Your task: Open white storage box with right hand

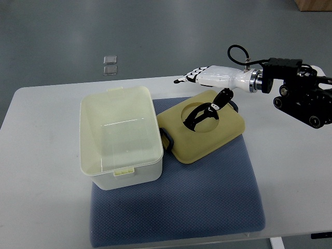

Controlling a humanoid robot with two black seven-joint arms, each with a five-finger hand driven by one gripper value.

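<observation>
**Right hand raised over the removed lid, box open**

I see the right hand (203, 77) entering from the right edge, its black arm segment (303, 96) on the far right side of the table. The white palm lies flat and points left, fingers (185, 79) extended and held loosely together, gripping nothing. The thumb (222, 98) hangs down toward the lid.

Directly below the hand I see the lid (205, 132), cream-coloured, lying flat but turned at an angle on the blue mat (176, 207). Its round recess holds a black handle (197, 115). A dark latch (167, 139) shows at its left edge, touching the box.

The white storage box (120, 137) stands just left of the lid, on the left part of the mat, open-topped, and its interior appears empty. A small clasp (123, 171) sits on its near rim.

The mat lies on the white table (41, 155). Beyond the table's far edge, two small clear squares (109, 65) lie on the grey floor.
</observation>
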